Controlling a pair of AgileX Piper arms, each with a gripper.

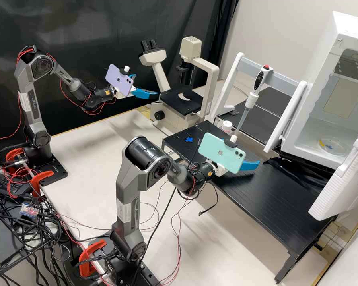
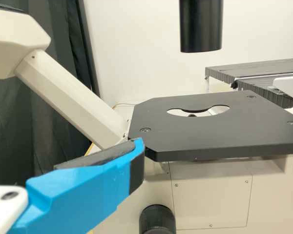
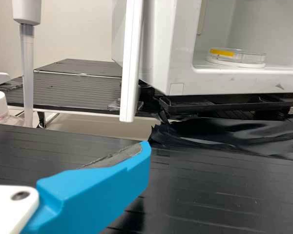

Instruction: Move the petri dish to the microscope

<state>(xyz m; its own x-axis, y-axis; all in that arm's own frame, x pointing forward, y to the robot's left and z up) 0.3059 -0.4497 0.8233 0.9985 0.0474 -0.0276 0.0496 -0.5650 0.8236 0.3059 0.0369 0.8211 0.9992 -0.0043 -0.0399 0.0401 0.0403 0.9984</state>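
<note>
High view slants down — closer wrist views face microscope (image 2: 200, 134) and cabinet (image 3: 167, 44).

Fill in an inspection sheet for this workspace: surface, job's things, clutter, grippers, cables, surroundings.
Surface: pale table; black bench raised over it, crumpled black sheeting beside the white box.
Job's things: petri dish inside the white box, its door open; microscope set up, nothing seen on its stage.
Clutter: pipette, bottle, blue cross.
Grippers: left by the microscope, right over the bench; both empty.
Cables: tangled near the arm bases.
Surroundings: black curtain, pale wall.
</note>
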